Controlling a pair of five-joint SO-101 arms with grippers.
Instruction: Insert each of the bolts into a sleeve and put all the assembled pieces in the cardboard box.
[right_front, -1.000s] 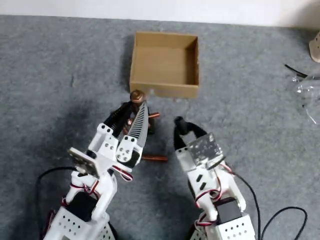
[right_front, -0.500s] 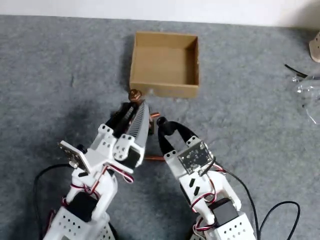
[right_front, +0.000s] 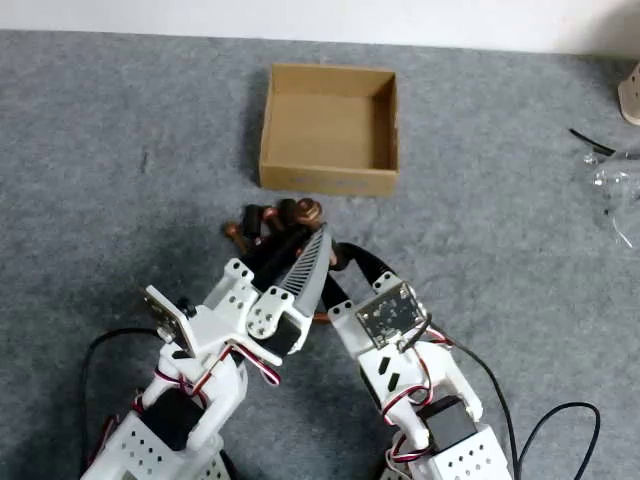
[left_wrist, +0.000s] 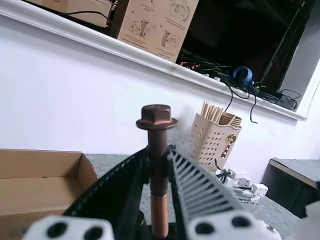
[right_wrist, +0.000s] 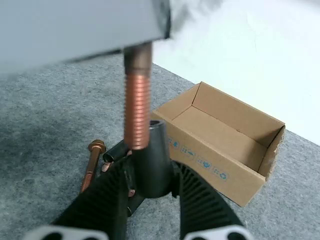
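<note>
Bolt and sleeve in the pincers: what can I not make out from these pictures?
1. Right wrist view: whether the bolt tip is inside the sleeve; its head is behind a blurred grey part.
2. High view: the number of loose pieces near the cardboard box; the arms cover some.

Grey felt covers the desk (right_front: 100, 150). Beyond the left end effector (left_wrist: 159, 150) a white wall (left_wrist: 65, 100) rises, cartons (left_wrist: 155, 22) on its ledge (left_wrist: 100, 42), a beige basket (left_wrist: 215, 142) against it.
</note>
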